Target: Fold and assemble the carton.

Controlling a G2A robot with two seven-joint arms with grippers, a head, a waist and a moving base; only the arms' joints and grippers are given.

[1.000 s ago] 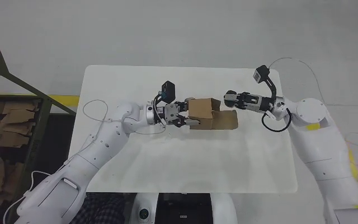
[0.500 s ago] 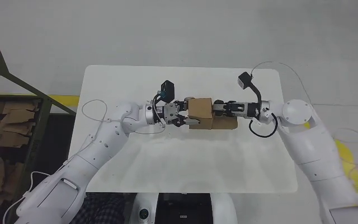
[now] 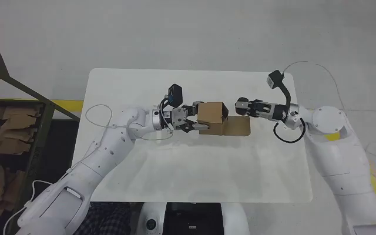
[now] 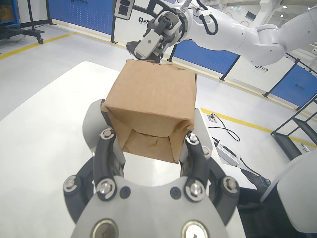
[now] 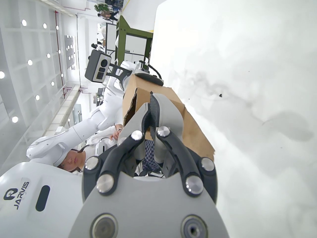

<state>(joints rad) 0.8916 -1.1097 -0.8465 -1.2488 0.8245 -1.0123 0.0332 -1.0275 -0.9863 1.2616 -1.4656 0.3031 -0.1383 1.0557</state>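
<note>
A brown cardboard carton (image 3: 212, 116) is held in the air over the middle of the white table (image 3: 194, 170), one end open, with a flap (image 3: 238, 126) sticking out in the air toward the right arm. My left gripper (image 3: 191, 121) is shut on the carton (image 4: 153, 95), one finger (image 4: 95, 117) on each side wall at its open near end. My right gripper (image 3: 237, 106) is shut with nothing between its fingers, a little off the carton's far end, above the flap. From the right wrist its fingertips (image 5: 150, 105) meet in front of the carton (image 5: 130, 92) and flap (image 5: 195, 132).
A green-framed rack with flat cardboard (image 3: 17, 126) stands off the table's left side. A thin cable (image 3: 97, 111) loops over the table by the left arm. The front half of the table is bare white surface.
The right gripper went in against the carton's far end, then drew back to the right. The flap still sticks out in the air. The left gripper kept its hold.
</note>
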